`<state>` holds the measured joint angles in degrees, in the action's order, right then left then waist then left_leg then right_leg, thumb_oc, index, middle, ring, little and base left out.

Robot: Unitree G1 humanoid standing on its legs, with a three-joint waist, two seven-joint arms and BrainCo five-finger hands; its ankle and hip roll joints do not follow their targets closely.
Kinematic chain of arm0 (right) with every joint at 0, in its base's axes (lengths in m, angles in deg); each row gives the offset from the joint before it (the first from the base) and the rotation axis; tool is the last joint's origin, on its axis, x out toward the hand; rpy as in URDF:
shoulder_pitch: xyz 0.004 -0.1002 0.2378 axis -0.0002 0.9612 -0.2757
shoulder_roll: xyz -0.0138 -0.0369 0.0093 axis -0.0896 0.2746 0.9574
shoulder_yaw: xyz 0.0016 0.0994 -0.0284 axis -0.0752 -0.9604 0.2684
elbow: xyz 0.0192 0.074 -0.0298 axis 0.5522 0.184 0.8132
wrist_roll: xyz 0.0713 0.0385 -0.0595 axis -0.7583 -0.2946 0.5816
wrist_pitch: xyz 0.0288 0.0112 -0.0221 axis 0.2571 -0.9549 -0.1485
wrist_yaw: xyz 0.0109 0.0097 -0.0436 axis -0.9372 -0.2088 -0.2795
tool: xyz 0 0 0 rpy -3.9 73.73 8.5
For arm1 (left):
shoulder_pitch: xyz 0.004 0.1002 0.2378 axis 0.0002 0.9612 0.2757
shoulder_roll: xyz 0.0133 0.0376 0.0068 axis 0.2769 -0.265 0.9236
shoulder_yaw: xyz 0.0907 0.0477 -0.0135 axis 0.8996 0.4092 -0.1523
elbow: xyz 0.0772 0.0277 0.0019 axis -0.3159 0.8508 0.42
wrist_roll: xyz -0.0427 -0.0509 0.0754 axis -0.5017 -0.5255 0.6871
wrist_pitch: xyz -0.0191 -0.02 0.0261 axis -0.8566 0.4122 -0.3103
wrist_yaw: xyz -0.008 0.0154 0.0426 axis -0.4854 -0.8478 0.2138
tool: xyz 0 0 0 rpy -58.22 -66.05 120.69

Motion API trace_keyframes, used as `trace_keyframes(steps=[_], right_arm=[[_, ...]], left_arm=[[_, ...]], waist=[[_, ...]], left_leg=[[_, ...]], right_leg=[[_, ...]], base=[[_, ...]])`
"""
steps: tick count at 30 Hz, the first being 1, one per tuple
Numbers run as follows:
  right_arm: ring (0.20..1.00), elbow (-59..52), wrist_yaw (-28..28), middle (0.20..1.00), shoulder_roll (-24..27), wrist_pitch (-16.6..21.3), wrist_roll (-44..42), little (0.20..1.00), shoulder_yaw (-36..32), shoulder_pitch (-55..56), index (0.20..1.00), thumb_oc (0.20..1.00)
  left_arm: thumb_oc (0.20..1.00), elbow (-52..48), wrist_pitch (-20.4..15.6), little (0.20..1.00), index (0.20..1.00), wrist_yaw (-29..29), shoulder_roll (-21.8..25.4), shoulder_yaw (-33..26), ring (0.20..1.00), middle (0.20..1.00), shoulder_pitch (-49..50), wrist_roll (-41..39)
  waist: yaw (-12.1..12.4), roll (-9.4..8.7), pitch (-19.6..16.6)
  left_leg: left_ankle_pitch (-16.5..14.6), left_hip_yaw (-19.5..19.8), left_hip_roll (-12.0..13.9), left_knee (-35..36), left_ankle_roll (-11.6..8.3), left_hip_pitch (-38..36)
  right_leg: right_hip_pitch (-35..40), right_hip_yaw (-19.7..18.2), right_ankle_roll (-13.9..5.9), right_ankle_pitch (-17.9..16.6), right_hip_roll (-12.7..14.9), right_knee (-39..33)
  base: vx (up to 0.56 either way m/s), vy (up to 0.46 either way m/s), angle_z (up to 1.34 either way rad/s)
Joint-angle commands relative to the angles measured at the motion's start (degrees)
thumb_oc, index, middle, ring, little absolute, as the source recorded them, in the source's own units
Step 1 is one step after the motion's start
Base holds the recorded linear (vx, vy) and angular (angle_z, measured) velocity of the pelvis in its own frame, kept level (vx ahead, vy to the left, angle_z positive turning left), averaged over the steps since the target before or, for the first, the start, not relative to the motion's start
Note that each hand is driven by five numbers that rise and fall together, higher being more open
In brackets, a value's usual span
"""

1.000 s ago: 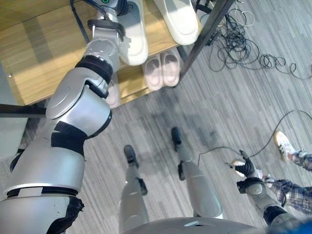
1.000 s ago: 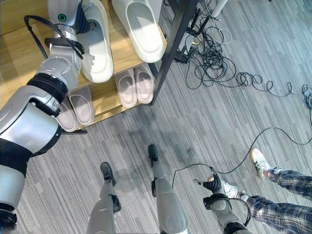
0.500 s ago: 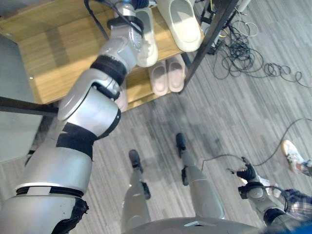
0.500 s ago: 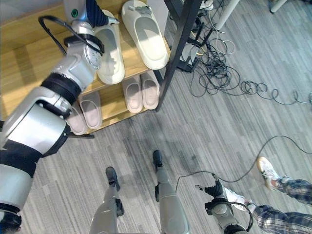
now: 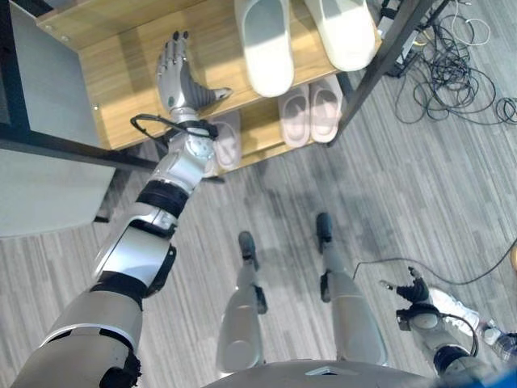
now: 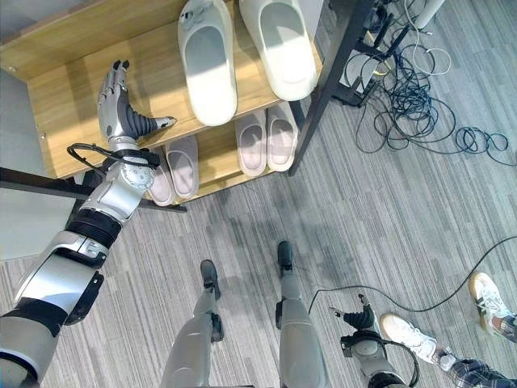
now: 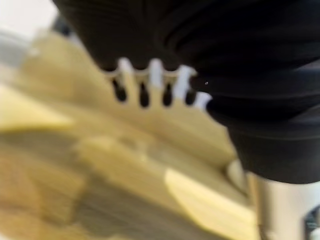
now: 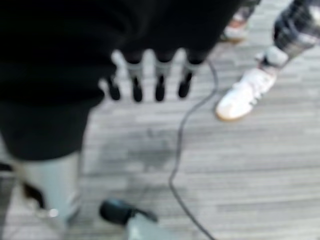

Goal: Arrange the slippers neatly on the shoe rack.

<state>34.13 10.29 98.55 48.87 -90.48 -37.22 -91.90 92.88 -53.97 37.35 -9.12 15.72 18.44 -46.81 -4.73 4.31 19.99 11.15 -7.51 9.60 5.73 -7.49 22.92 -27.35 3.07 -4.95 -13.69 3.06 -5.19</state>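
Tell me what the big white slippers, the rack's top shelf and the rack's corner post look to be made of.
White slippers: likely moulded foam or rubber, smooth matte, one seamless piece each.
Top shelf: wood or wood-look laminate, with pale grain lines and a soft sheen.
Corner post: probably black-painted metal, thin and straight-edged.

Head cameras overhead, sharing the shoe rack (image 6: 48,145).

No writing, label, brand, number or sign can be read on anything here.
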Motion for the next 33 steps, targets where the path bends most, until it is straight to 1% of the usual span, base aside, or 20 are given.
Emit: trace_keyframes(steps=[1, 3, 7, 10, 12, 15, 16, 17, 23, 25, 33], right_arm=[[1.000, -3.24, 0.27, 1.000, 0.01, -0.89, -1.30, 1.000, -1.18, -0.19, 1.000, 1.000], [1.000, -3.00, 0.21, 1.000, -0.01, -1.05, -1.22, 1.000, -1.11, -0.35, 1.000, 1.000], [1.000, -2.83, 0.02, 1.000, -0.10, -1.15, -1.07, 1.000, -0.73, -0.52, 1.000, 1.000], [1.000, -2.62, -0.22, 1.000, 0.31, -1.34, -1.12, 1.000, -0.32, -1.24, 1.000, 1.000], [1.000, -2.55, -0.22, 1.000, 0.38, -1.34, -1.09, 1.000, -0.27, -1.41, 1.000, 1.000], [1.000, -2.12, -0.15, 1.000, 0.64, -1.49, -0.96, 1.000, 0.04, -2.35, 1.000, 1.000], [1.000, -2.12, -0.15, 1.000, 0.64, -1.50, -0.96, 1.000, 0.04, -2.38, 1.000, 1.000], [1.000, -1.72, -0.15, 1.000, 1.09, -1.50, -0.73, 1.000, 0.24, -2.41, 1.000, 1.000], [1.000, -0.32, 0.05, 1.000, 1.99, -1.66, -0.43, 1.000, 0.62, -3.42, 1.000, 1.000], [1.000, 0.17, -0.04, 1.000, 2.47, -1.44, -0.28, 1.000, 1.03, -3.37, 1.000, 1.000], [1.000, 0.25, -0.04, 1.000, 2.74, -0.98, -0.14, 1.000, 1.57, -3.52, 1.000, 1.000]], left_arm=[[1.000, 1.00, -3.20, 1.000, 1.000, -1.15, 1.79, -1.72, 1.000, 1.000, -5.14, -1.90], [1.000, 0.63, -3.39, 1.000, 1.000, -1.47, 1.33, -1.43, 1.000, 1.000, -4.80, -1.86], [1.000, -0.64, -4.48, 1.000, 1.000, -2.53, -1.50, -0.14, 1.000, 1.000, -4.88, -2.67], [1.000, -1.61, -6.42, 1.000, 1.000, -5.56, -3.82, 2.55, 1.000, 1.000, -5.66, -4.23], [1.000, -1.61, -6.49, 1.000, 1.000, -5.87, -4.18, 3.08, 1.000, 1.000, -5.94, -4.27], [1.000, -0.96, -6.83, 1.000, 1.000, -7.02, -6.14, 5.47, 1.000, 1.000, -7.40, -3.85], [1.000, -0.96, -6.83, 1.000, 1.000, -7.02, -6.12, 5.47, 1.000, 1.000, -7.43, -3.86], [1.000, 0.49, -7.08, 1.000, 1.000, -7.46, -7.20, 6.54, 1.000, 1.000, -8.90, -3.97], [1.000, 3.66, -7.75, 1.000, 1.000, -8.10, -8.17, 9.35, 1.000, 1.000, -12.19, -3.98], [1.000, 5.40, -8.02, 1.000, 1.000, -8.56, -8.73, 11.28, 1.000, 1.000, -14.74, -3.70], [1.000, 6.46, -8.49, 1.000, 1.000, -10.15, -10.45, 14.22, 1.000, 1.000, -17.87, -2.45]], waist=[[0.32, 0.41, 2.56], [0.39, 0.42, 2.45], [0.32, 0.39, 2.43], [0.30, 0.58, 2.52], [0.25, 0.63, 2.55], [0.07, 0.83, 2.57], [0.09, 0.83, 2.48], [-0.19, 0.88, 2.39], [-0.82, 0.67, 1.75], [-1.21, 0.46, 1.15], [-1.79, 0.13, 0.58]], left_leg=[[-2.42, 0.18, -1.87, -0.73, 0.86, 1.31], [-2.42, 0.20, -1.89, -0.73, 0.87, 1.30], [-2.45, 0.30, -1.90, -0.73, 0.95, 1.21], [-2.62, 0.20, -2.01, -0.73, 1.04, 0.90], [-2.58, 0.15, -2.04, -0.73, 1.04, 0.89], [-2.52, 0.02, -2.01, -0.73, 1.03, 0.94], [-2.35, 0.02, -1.99, -0.73, 1.04, 1.15], [-2.33, -0.04, -1.93, -0.73, 1.02, 1.22], [-2.50, -0.11, -1.87, -0.73, 0.96, 0.98], [-2.43, -0.14, -1.77, -0.73, 0.92, 1.17], [-2.48, -0.28, -1.60, -0.73, 0.99, 1.49]], right_leg=[[-1.65, 1.88, -2.25, 10.44, 2.10, 9.00], [-1.69, 1.88, -2.24, 10.41, 2.06, 9.02], [-1.67, 1.75, -2.22, 10.39, 2.06, 9.14], [-1.70, 1.50, -2.22, 10.59, 2.02, 9.39], [-1.73, 1.40, -2.20, 10.58, 2.02, 9.43], [-1.92, 1.13, -2.23, 10.61, 2.06, 9.51], [-2.08, 1.12, -2.20, 10.38, 2.04, 9.38], [-2.17, 1.11, -2.21, 10.39, 2.07, 9.44], [-2.13, 0.96, -2.37, 10.54, 2.03, 9.56], [-2.36, 0.90, -2.38, 10.40, 1.95, 9.47], [-3.09, 0.63, -2.32, 10.38, 1.76, 9.70]], base=[[0.00, 0.000, 0.00], [0.00, 0.000, 0.00], [0.00, 0.000, 0.00], [0.00, 0.000, 0.00], [0.00, 0.000, 0.00], [0.00, 0.000, 0.00], [0.00, 0.000, 0.00], [0.00, 0.000, 0.00], [0.00, 0.000, 0.00], [0.00, 0.000, 0.00], [0.00, -0.001, 0.00]])
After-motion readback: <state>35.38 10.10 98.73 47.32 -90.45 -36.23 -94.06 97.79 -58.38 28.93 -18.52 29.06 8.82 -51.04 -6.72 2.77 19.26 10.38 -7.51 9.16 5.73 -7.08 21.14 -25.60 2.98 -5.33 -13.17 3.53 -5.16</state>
